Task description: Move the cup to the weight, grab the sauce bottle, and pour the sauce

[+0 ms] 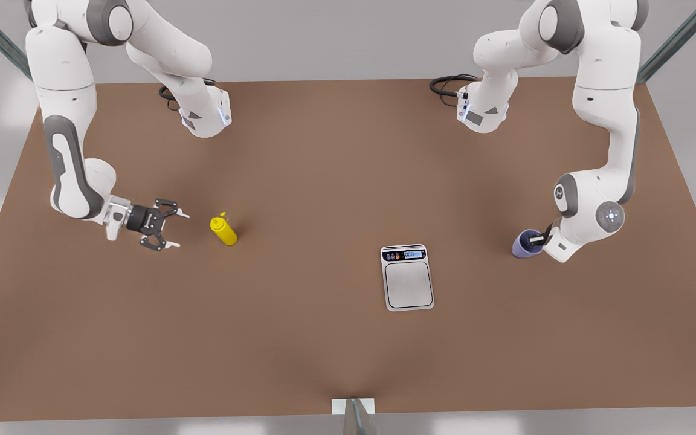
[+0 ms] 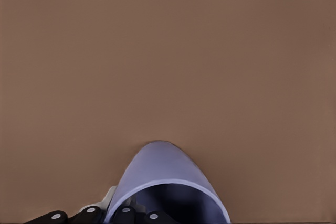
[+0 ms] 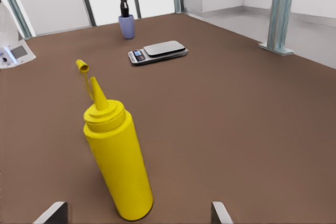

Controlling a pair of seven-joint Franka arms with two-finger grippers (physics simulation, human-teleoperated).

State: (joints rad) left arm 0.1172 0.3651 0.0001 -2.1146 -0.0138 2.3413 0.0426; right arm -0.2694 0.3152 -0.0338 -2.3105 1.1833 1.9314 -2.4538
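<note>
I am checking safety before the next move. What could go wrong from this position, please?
1. The left gripper holds the cup by its rim, one finger inside; the cup could tilt or slip while carried to the weight.
2. The sauce bottle stands upright just in front of the open fingers of the right gripper; an off-centre approach could knock it over.
3. Its cap hangs open, so sauce might spill early.

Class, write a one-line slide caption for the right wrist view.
Open right gripper faces the upright sauce bottle; weight and cup beyond.
</note>
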